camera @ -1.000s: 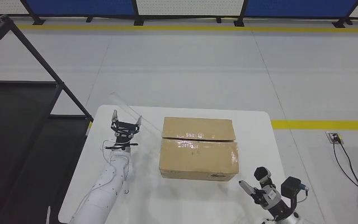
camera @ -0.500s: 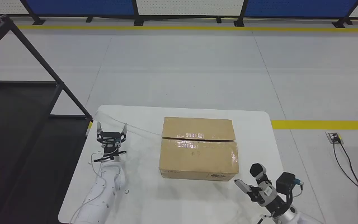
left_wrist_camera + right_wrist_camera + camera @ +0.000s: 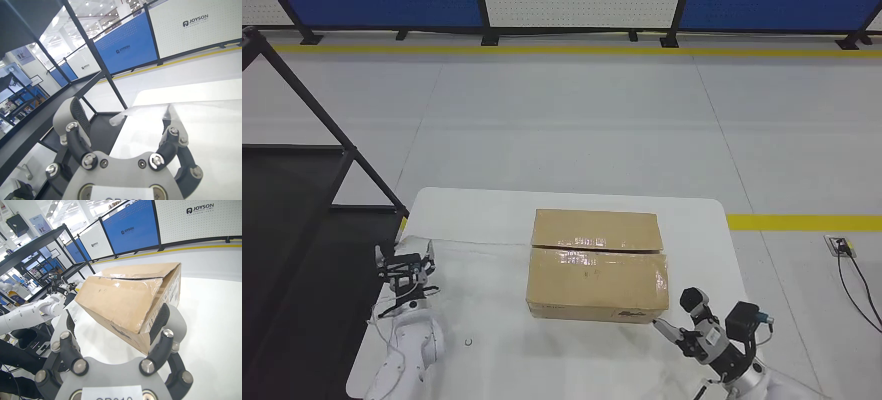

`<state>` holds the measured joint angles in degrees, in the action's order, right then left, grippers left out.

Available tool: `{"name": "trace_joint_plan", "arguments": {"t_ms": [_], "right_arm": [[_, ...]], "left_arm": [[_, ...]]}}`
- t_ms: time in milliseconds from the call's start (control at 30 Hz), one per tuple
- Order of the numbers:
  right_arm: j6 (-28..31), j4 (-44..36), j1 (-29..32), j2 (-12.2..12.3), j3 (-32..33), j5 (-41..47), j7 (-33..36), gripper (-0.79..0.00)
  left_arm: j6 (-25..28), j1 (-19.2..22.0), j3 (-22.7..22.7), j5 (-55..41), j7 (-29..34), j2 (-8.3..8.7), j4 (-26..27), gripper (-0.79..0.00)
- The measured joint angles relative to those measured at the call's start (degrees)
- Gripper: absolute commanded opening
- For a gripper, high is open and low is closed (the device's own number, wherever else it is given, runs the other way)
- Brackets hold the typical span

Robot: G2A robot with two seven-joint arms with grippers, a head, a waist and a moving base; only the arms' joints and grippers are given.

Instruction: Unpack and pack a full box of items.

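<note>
Matt brown cardboard box [image 3: 597,265], glossy clear tape [image 3: 113,283]; smooth white table [image 3: 492,215].

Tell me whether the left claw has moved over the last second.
Yes. In the top view the left claw has drawn away from the cardboard box, out to the edge of the table and back toward the robot.

The box [image 3: 597,265] blocks the middle of the tabletop [image 3: 697,228], room lies open on both sides, a black rack [image 3: 292,230] crowds the left edge.

L tool [image 3: 122,104] spread, tape [image 3: 143,112] on fingertip [image 3: 173,119]
</note>
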<state>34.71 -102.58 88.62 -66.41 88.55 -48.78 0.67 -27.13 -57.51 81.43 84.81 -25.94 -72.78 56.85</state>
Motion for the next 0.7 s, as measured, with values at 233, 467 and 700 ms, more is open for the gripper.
{"name": "trace_joint_plan", "arguments": {"t_ms": [233, 467, 700], "right_arm": [[-0.5, 0.2, -0.4, -0.1, -0.4, 0.4, -0.3, 0.000], [-0.5, 0.2, -0.4, -0.1, -0.4, 0.4, -0.3, 0.000], [-1.8, 0.2, -1.3, -0.1, -1.4, 0.8, 0.9, 0.000]], "left_arm": [[1.8, -1.3, 0.5, -0.6, 1.4, 0.14, 1.9, 0.000], [2.5, -1.6, 1.6, -1.0, 3.5, 0.26, 2.5, 0.000], [-0.3, 0.0, 4.6, -2.1, 6.2, 0.40, -0.2, 0.000]]}}
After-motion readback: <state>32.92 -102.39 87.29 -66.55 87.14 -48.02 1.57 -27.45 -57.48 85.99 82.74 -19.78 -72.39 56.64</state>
